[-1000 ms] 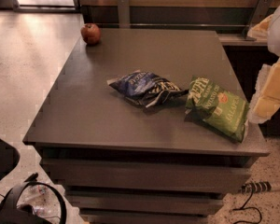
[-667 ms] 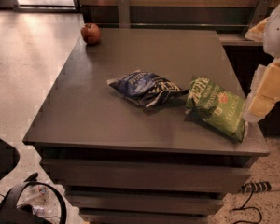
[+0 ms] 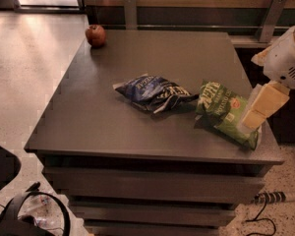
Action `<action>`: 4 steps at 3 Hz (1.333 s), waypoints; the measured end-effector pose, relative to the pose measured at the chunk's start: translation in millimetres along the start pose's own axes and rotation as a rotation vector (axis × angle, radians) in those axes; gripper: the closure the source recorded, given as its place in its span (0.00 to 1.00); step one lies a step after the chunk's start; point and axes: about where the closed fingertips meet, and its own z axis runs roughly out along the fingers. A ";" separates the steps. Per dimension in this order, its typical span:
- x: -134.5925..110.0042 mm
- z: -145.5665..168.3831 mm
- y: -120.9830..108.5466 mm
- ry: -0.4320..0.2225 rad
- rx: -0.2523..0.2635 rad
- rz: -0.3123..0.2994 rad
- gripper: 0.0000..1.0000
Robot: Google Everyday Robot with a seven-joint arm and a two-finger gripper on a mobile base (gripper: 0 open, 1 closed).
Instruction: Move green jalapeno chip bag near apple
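The green jalapeno chip bag (image 3: pixel 222 111) lies flat on the right side of the dark table (image 3: pixel 88 122), near its front right corner. The apple (image 3: pixel 95 35) stands at the table's far left corner, well apart from the bag. My gripper (image 3: pixel 262 107) hangs from the white arm (image 3: pixel 287 63) at the right edge of the view. It is just above the right end of the green bag and overlaps it in the picture. I cannot tell if it touches the bag.
A dark blue and white chip bag (image 3: pixel 152 92) lies at the table's middle, just left of the green bag. A wooden wall with metal brackets (image 3: pixel 130 11) runs behind the table. Cables and a power strip (image 3: pixel 275 197) lie on the floor in front.
My gripper has moved a little to the left and down, closer over the right end of the green bag. The bags and the apple have not moved.
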 end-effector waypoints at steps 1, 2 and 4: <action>3.7 33.1 -7.3 -0.094 -0.018 0.072 0.00; -0.1 62.4 -12.8 -0.164 -0.048 0.118 0.00; -9.6 120.5 -3.0 -0.240 -0.137 0.173 0.42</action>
